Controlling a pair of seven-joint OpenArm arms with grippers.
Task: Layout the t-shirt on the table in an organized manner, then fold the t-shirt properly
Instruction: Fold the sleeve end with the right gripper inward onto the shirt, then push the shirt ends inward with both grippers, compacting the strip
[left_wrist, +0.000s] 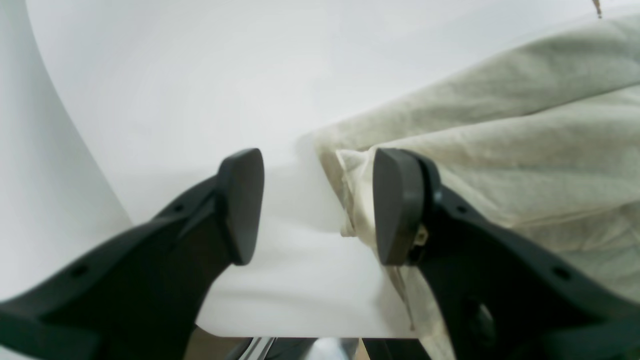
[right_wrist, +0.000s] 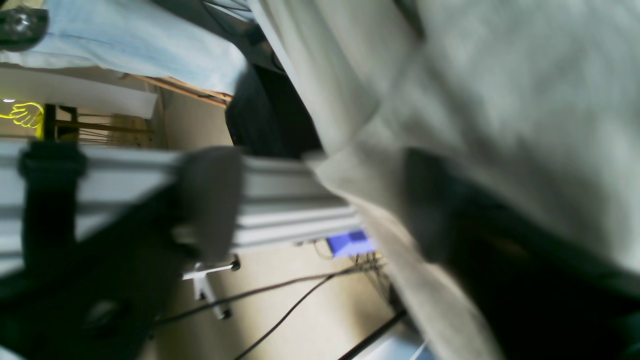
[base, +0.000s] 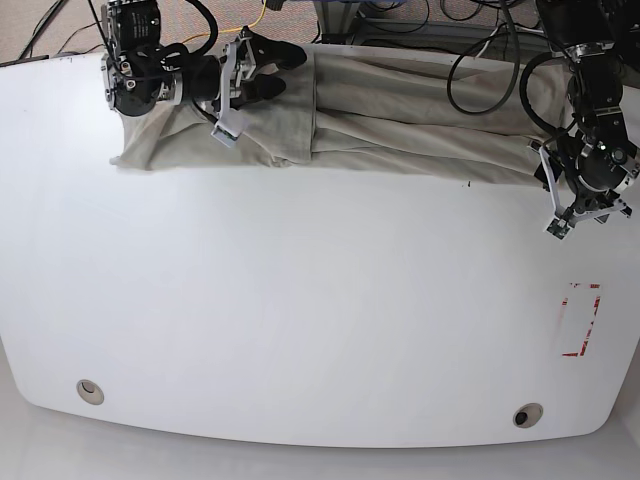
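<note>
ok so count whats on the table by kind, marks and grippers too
t-shirt: 1
grommets: 2
red tape outline: 1
grippers, left and right: 2
total: 6

My left pincer (left_wrist: 317, 205) held low with jaws spread wide; my right pincer (right_wrist: 320, 205) raised, jaws parted.

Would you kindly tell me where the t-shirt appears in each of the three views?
Left wrist: t-shirt fills the right side, its edge between the open left gripper jaws.
Right wrist: blurred cloth across the upper right.
Base: bunched along the far table edge.
Shared landmark: the t-shirt.
</note>
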